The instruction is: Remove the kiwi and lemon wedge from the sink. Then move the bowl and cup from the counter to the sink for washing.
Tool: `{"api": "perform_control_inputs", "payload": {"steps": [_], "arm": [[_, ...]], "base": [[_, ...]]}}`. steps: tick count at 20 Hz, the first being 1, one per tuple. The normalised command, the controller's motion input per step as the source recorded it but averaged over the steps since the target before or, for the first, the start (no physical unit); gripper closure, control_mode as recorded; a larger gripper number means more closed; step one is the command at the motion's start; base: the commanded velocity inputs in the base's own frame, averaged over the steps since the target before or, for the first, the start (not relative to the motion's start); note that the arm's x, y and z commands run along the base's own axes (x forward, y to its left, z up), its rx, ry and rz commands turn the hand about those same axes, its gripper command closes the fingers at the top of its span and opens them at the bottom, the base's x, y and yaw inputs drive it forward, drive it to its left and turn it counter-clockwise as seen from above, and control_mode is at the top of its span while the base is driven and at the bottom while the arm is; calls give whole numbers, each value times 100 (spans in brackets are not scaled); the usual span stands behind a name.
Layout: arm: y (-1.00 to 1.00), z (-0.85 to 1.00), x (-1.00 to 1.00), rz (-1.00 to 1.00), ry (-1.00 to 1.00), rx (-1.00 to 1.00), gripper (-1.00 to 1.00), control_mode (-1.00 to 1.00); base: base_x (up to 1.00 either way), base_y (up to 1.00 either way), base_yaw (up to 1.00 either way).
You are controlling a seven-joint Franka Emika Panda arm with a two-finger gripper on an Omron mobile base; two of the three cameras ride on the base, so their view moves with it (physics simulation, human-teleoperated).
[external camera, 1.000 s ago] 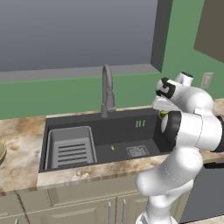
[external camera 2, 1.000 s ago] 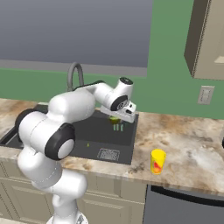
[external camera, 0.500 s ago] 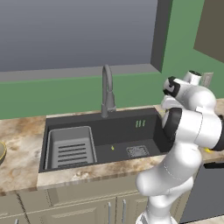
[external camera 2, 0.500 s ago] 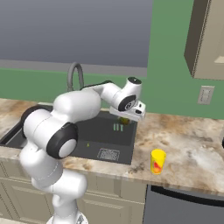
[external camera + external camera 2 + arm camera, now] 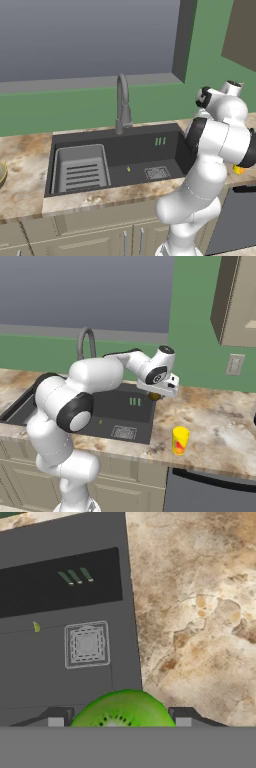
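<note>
Since a moment ago our arm has swung away from the sink (image 5: 80, 137) toward the stone tabletop (image 5: 210, 416) on the right, and our hand now hangs above the sink's right edge.

Our jaws (image 5: 120, 724) are pinching the kiwi (image 5: 124, 709). In the hand view the green fruit sits between the two dark tips, cut side facing the camera. In the right base view the kiwi shows as a small dark lump under the hand.

Below the kiwi we see the line where the dark sink meets the tabletop. That is the tricky part. If we let go now, we think the kiwi could land on the edge and roll back into the sink. Then we would have to fish it out again. It is round, so it may also roll after it lands on the tabletop, maybe toward the yellow cup (image 5: 180, 440) near the front edge. Going farther over the stone and lower before letting go would help.

The lemon wedge (image 5: 128, 169) lies on the sink floor, just left of the square drain (image 5: 157, 173). It is very small and thin, so we think it will be hard to pinch and may slip away.

The bowl (image 5: 2, 174) peeks in at the far left of the tabletop, well apart from the cup. Both wait to go into the sink.
</note>
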Motion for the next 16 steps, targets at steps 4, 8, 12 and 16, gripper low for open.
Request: {"api": "perform_control_inputs", "payload": {"steps": [4,8,12,16], "arm": [[-45,0,-5,0,0,-3,100,-100],[-37,0,-5,0,0,-4,100,-100],[-26,-3,-2,0,-1,-9,100,-100],[-15,-8,-1,5,-11,-15,100,-100]], "base": [[0,0,0],[0,0,0],[0,0,0],[0,0,0]]}}
